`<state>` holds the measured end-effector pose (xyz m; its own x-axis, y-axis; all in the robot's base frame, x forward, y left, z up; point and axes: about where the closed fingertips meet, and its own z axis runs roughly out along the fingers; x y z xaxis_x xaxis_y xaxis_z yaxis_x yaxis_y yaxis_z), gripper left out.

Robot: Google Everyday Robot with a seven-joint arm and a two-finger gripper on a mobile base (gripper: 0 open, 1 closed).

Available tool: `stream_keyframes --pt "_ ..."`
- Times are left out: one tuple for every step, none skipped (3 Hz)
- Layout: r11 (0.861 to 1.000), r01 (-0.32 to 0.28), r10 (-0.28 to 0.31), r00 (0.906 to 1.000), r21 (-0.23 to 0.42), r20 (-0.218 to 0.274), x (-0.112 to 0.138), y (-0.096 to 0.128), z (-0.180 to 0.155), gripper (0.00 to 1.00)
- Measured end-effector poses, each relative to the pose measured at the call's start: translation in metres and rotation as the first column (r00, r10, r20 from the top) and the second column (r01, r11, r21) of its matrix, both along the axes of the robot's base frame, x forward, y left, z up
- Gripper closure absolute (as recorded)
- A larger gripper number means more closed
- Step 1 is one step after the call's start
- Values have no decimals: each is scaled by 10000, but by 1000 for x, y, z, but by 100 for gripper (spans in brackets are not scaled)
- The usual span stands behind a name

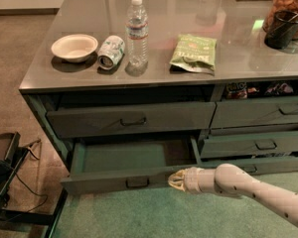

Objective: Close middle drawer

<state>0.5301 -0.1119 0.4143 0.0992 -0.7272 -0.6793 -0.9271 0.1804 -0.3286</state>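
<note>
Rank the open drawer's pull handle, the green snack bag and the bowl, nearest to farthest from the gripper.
The gripper sits at the front of the middle drawer, right of centre.
1. Pull handle, just left of it.
2. Green snack bag, on the countertop above.
3. Bowl, counter's far left.

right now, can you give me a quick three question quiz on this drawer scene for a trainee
1. True or false: the middle drawer is fully shut.
2. Where is the tool? A) above the countertop B) at the middle drawer's front panel, right of its handle C) inside the top drawer
3. Fill in: the can lies on its side between the bowl and the ____.

Key: 1 false, it is pulled out; 2 B; 3 water bottle.
</note>
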Motion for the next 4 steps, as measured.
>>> stream_keyframes --pt "9994 203 -223 9974 294 680 12 4 8 100" --pt "9989 291 -326 9949 377 957 27 10 8 100" --pt "9989 337 -368 9942 321 1010 46 16 4 100" --pt "9992 365 -379 9933 151 1087 66 23 2 100"
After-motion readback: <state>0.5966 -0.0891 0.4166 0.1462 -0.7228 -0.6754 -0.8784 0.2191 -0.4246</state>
